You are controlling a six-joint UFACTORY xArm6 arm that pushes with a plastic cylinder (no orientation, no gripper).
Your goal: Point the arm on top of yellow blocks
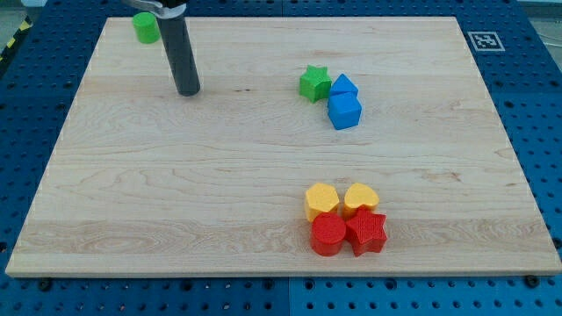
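At the far left of the wooden board (132,202) stands a green cylinder (146,27), close to the far edge. Just to its right and a little nearer, the dark rod (178,53) comes down from the top of the view, and my tip (188,91) rests on bare wood. The tip touches no block; it is a plain rod end, with nothing to spread or press together, and it holds nothing. The green cylinder is the only block near it, and the 2 are apart.

Further right, in the far half of the board, sits a group of 3: a green star (313,83), then a blue block with a sloped top (342,86) just beside it, and a blue cube (345,112) touching that one on its near side.

The yellow blocks lie in the near right part of the board, well apart from my tip. There are 2 of them side by side and touching: a hexagonal yellow block (321,201) on the left and a yellow heart (360,198) on the right. Pressed against their near sides are a red cylinder (328,235) and a red star (367,231), also touching each other, so the 4 form a tight cluster.

The board lies on a blue perforated table (536,105), and a black and white marker (484,40) sits at the board's far right corner. No container is on the board.
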